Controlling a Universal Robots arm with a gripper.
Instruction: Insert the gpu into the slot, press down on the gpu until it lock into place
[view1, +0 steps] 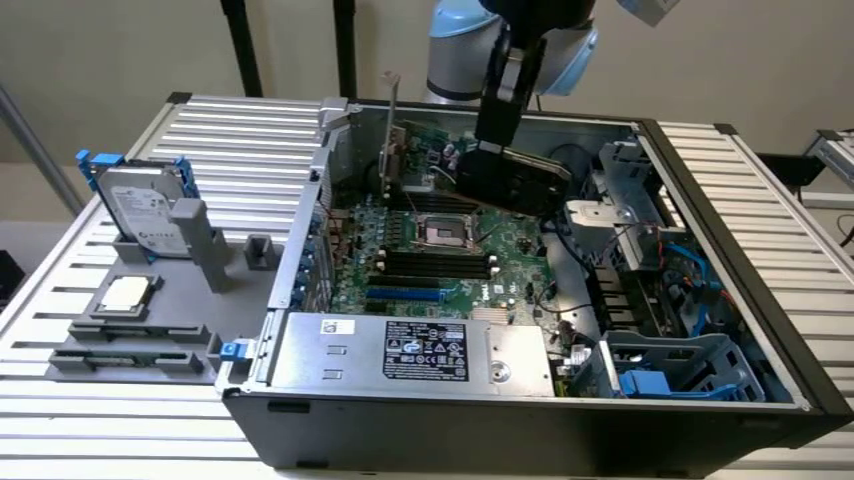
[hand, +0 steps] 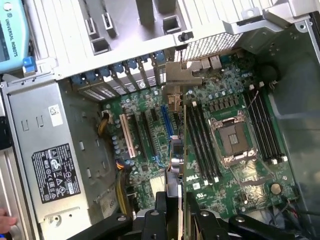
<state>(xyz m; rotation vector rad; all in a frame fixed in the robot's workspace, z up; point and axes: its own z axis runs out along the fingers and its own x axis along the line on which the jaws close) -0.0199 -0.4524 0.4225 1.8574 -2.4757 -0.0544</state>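
Stiffness seems likely: the gpu (view1: 518, 182), probably light yet fragile, hangs clamped by its upper edge in the hand (view1: 487, 140), the slot (view1: 406, 295) at seven o'clock from it.

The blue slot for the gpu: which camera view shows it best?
The exterior view: the slot lies bare along its whole length, between the black memory slots and the power supply. The wrist view shows only part of its length, past the gpu that the end effector holds.
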